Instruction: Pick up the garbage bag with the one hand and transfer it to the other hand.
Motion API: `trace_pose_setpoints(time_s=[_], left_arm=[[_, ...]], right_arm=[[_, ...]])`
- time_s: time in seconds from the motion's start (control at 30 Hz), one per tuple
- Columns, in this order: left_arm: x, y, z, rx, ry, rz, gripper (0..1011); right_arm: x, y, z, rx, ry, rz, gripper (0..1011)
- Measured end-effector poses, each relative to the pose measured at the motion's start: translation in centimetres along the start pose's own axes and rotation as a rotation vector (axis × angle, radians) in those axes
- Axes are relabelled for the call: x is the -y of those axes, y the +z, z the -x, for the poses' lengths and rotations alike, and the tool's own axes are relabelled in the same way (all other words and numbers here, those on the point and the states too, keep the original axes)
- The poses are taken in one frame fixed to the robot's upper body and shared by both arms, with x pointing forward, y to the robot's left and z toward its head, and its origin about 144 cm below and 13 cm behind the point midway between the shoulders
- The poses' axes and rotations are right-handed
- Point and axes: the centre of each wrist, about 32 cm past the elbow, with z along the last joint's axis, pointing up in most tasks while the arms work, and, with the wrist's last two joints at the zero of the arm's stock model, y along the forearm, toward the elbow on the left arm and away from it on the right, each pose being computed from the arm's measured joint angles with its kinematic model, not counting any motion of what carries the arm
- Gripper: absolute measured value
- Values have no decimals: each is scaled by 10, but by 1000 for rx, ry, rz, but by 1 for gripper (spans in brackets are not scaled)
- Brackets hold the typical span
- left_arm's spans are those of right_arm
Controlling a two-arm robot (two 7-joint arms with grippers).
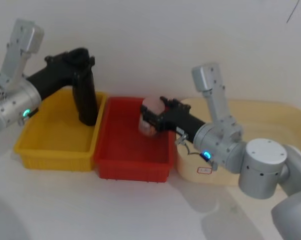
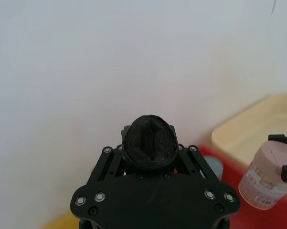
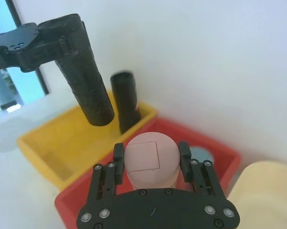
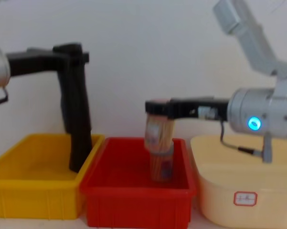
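Over the yellow bin, close to the wall it shares with the red bin, the left gripper, its arm's ring glowing green, has its jaws clamped on the top end of the garbage bag. The black roll hangs upright, its lower end above the yellow rim. A second black roll stands in that bin's far corner. Above the red bin, the right gripper, on the blue-lit arm, grips a pink-lidded jar at its lid, the jar's base dipping below the red rim. The jar's label carries print too fine to read. A blue-lidded jar sits toward the red bin's back. On the cream tub, a red-bordered sticker bears illegible marks.
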Motion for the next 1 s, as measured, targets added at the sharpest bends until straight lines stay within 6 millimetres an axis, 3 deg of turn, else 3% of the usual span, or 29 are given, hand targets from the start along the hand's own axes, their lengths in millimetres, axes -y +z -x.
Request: trace_pose_setpoints(time_s=[0.33,0.6,1.0], left_arm=[[33,35,7,-2,-72,95,367],[61,47,14,-16,-163,132,367],[105,53,31,-74,-331,180,367]], right_arm=[[26,28,-7,73,-91,-100,658],[49,41,-15,121,-203,-136,658],[78,43,-28,153,-368,-119,658]])
